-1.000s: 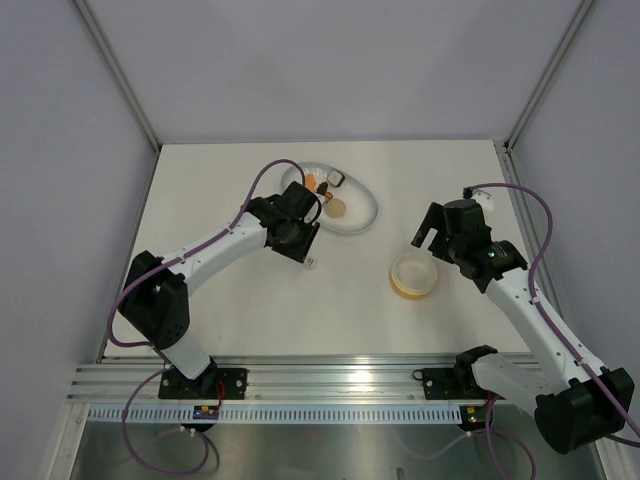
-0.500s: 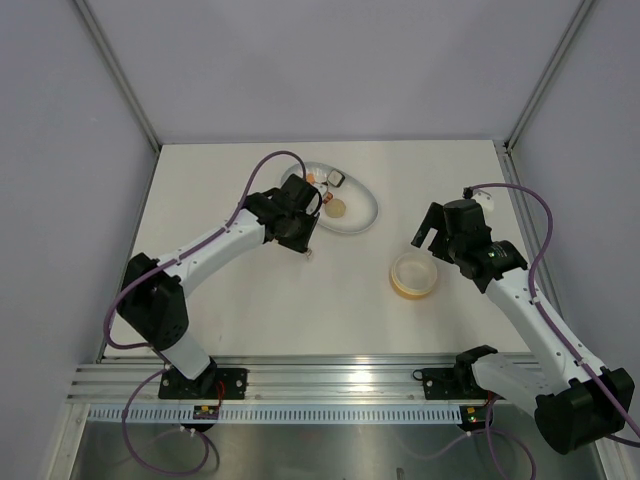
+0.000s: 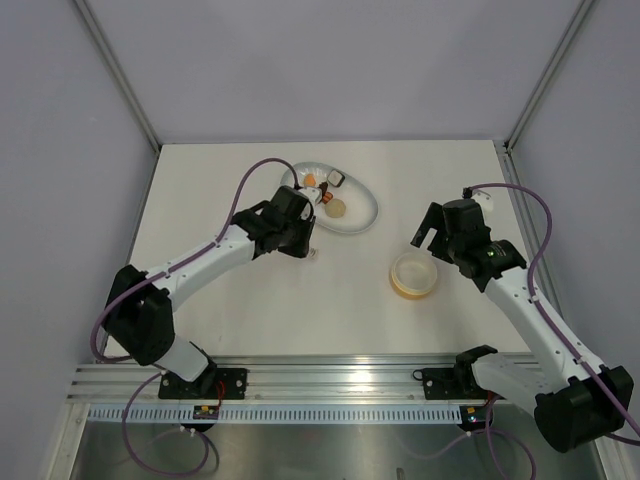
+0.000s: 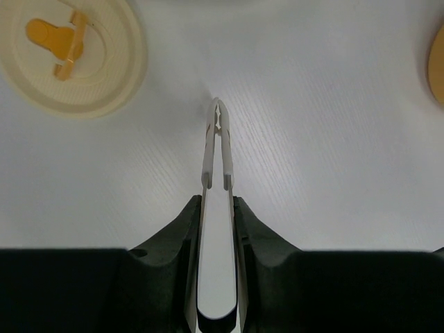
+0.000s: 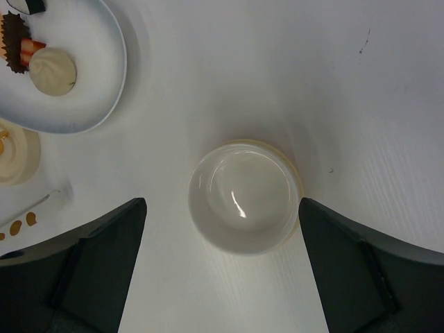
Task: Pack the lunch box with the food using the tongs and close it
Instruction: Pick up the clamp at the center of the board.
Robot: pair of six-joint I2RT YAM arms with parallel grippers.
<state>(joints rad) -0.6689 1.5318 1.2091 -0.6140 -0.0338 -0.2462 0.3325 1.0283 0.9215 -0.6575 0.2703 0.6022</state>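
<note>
The tongs are pinched between the jaws of the left gripper, whose 2 fingers are closed against the slim legs. The tips of the tongs are pressed together over bare worktop, and nothing is seen between them. In the left wrist view the lid, marked in orange, is seen lying flat on the worktop, apart from the tips. The food is kept in the white oval dish at the far middle of the worktop, just far of the left gripper and outside its jaws: a pale beige round piece, a dark brown piece and a reddish piece are seen touching one another, and an orange piece and a white-and-black piece lie at the dish's far side. The lunch box stands open and empty to the near right of the dish. The right gripper is held above it with its jaws spread wide, and the tub is framed between them, untouched.
</note>
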